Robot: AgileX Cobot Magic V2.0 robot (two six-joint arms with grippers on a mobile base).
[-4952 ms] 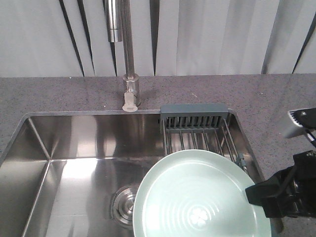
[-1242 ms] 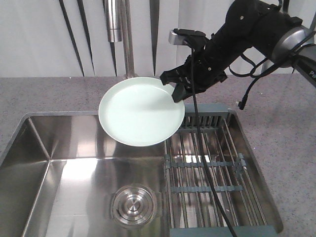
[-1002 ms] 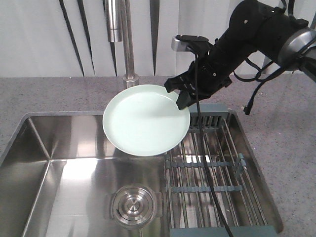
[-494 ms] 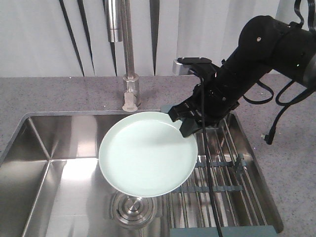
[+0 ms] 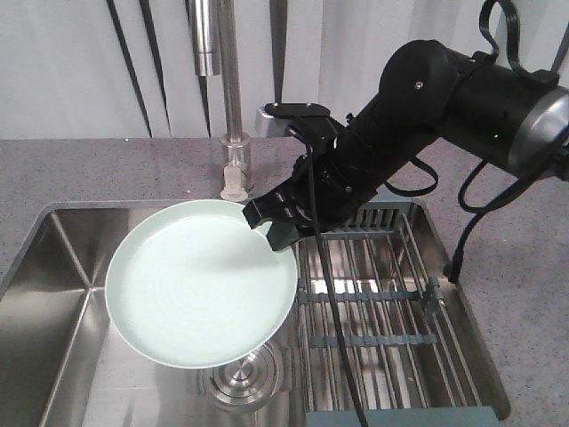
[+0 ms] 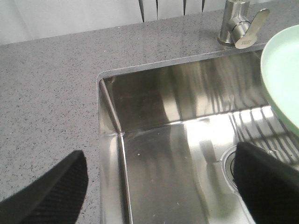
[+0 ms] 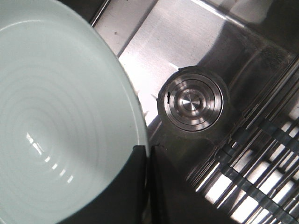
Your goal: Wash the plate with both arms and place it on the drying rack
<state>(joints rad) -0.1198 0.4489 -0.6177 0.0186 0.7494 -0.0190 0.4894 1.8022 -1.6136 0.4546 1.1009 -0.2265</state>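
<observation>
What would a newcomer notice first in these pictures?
The pale mint-green plate stands out, held in the air over the shiny steel sink. The right tool, on a bulky black arm reaching in from the counter side, pinches the plate's rim. The wire drying rack sits across the sink's right end beside it.

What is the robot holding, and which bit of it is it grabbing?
The right claw holds the pale green plate by its rim, pinching the edge above the sink. The left claw is open and holds nothing.
</observation>
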